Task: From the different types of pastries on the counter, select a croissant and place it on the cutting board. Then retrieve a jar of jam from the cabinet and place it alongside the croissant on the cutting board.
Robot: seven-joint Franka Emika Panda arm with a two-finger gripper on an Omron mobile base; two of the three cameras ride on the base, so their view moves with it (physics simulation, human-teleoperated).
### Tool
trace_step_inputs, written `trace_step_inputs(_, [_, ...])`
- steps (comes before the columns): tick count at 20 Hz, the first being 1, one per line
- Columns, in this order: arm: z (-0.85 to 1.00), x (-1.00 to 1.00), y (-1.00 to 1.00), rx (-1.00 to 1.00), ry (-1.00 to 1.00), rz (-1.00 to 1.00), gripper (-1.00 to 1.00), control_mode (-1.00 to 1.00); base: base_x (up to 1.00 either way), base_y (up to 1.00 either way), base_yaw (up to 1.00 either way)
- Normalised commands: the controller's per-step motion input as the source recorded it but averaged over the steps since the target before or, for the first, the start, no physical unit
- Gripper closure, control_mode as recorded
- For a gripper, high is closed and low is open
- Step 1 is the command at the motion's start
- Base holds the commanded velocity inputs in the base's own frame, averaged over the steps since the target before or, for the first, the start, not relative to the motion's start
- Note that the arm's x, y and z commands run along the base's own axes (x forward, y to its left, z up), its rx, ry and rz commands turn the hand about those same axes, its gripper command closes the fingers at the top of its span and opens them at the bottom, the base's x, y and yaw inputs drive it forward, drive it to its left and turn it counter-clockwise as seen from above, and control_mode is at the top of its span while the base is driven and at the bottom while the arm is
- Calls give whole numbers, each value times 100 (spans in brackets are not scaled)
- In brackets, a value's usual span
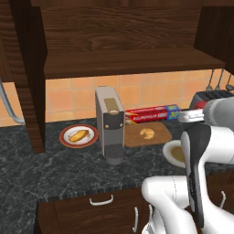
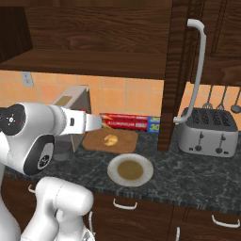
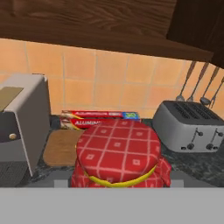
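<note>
The jar of jam (image 3: pixel 117 153) sits close before the hand camera, seemingly held, though I cannot tell the finger state, and the cutting board (image 3: pixel 61 146) lies ahead and below beside the foil box (image 3: pixel 98 119), croissant (image 2: pixel 111 140) on it.

Grey coffee machine (image 1: pixel 110 124), aluminium foil box (image 1: pixel 153 113) against the tiles, silver toaster (image 2: pixel 207 132), hanging utensils (image 2: pixel 225 101)

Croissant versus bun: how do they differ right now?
The croissant is a golden-brown crescent, while the bun is elongated and yellow-orange. The croissant lies on the cutting board, the bun on a round plate. The croissant is right of the coffee machine, the bun left of it. Both are small pastries lying flat.
</note>
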Motion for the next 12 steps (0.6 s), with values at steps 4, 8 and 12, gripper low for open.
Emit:
trace_step_inputs(4, [-53, 11, 0, 0, -11, 0, 100, -100, 0, 0, 0])
trace_step_inputs(8, [-100, 40, 0, 0, -33, 12, 100, -100, 0, 0, 0])
trace_step_inputs(12, [-100, 51, 1, -3, -45, 22, 100, -100, 0, 0, 0])
